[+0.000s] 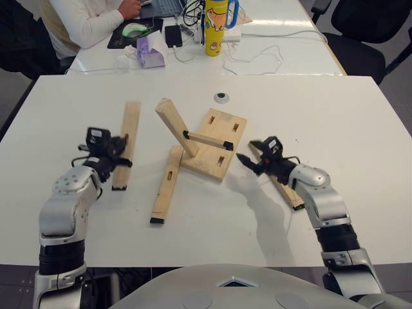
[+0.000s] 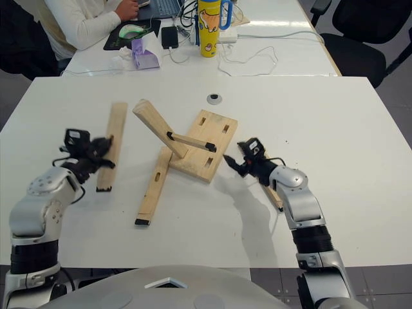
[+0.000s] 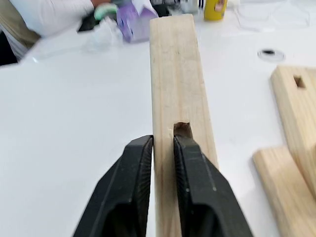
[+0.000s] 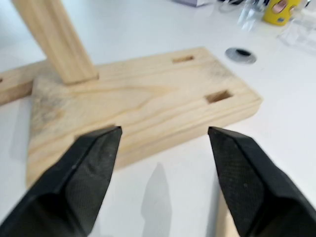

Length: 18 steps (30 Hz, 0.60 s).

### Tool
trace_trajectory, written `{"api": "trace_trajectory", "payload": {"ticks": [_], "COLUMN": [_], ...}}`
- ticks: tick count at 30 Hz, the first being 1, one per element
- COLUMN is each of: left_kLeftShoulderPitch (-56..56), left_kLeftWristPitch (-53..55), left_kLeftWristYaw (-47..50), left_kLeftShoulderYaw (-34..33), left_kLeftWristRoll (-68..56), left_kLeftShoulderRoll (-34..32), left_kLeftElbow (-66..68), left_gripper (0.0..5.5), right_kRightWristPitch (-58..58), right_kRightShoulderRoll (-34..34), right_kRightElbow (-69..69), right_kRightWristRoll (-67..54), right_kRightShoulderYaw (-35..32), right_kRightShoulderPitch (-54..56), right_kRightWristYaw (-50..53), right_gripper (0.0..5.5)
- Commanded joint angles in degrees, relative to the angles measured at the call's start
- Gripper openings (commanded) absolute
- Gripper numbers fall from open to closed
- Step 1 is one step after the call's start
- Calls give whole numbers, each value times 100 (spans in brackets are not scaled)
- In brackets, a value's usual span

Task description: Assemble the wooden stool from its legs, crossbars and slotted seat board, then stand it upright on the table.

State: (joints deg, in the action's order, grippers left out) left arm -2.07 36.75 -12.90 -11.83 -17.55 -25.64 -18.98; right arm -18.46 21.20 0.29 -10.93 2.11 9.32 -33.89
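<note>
While the right gripper [image 1: 244, 161] gapes wide just beside the seat board's [image 1: 217, 122] near-right edge, the left gripper [image 1: 121, 158], fingers almost together, grips the left leg [image 1: 129, 129]. That leg is held up off the table; the middle leg [image 1: 166, 187] and the right leg [image 1: 290, 193] lie flat, running roughly near to far. A fourth, the planted leg [image 1: 174, 122], leans up from the board, carrying the one crossbar [image 1: 207, 140].

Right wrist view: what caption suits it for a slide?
Open right gripper facing the edge of the slotted seat board, one leg standing in it.
</note>
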Motion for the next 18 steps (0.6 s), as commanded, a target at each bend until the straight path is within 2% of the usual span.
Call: {"api": "trace_trajectory", "payload": {"ticks": [1, 3, 4, 8, 10, 15, 18], "left_kLeftShoulderPitch": [-555, -847, -1025, -1626, -1802, -1965, -1986], "left_kLeftWristPitch": [-718, -936, -1014, -1021, -944, -769, -677], "left_kLeftWristYaw": [-39, -172, -243, -465, -605, -874, -1013], "left_kLeftShoulderYaw": [-186, -171, -176, -14, 175, 462, 620], "left_kLeftWristRoll": [66, -16, -102, -337, -430, -586, -644], "left_kLeftShoulderRoll": [-27, -84, -104, -193, -210, -245, -278], "left_kLeftElbow": [-444, -667, -817, -1312, -1467, -1655, -1731], "left_gripper": [57, 57, 57, 57, 57, 57, 57], "right_kRightWristPitch": [-709, -1502, -1972, -3383, -3775, -4028, -4032], "right_kRightShoulderRoll": [-413, -549, -593, -865, -1023, -1238, -1338], "right_kRightElbow": [-152, -280, -362, -676, -602, -584, -748], "right_kRightWristRoll": [-1256, -2345, -2966, -5635, -6516, -7528, -7954], "right_kRightShoulderYaw": [-1107, -1719, -1981, -2520, -2464, -2036, -1767], "right_kRightShoulderPitch": [1127, 1811, 2159, 3086, 3375, 3539, 3483], "right_kRightWristYaw": [534, 840, 1024, 2146, 2825, 3847, 4323], "right_gripper": [325, 325, 343, 396, 420, 503, 518]}}
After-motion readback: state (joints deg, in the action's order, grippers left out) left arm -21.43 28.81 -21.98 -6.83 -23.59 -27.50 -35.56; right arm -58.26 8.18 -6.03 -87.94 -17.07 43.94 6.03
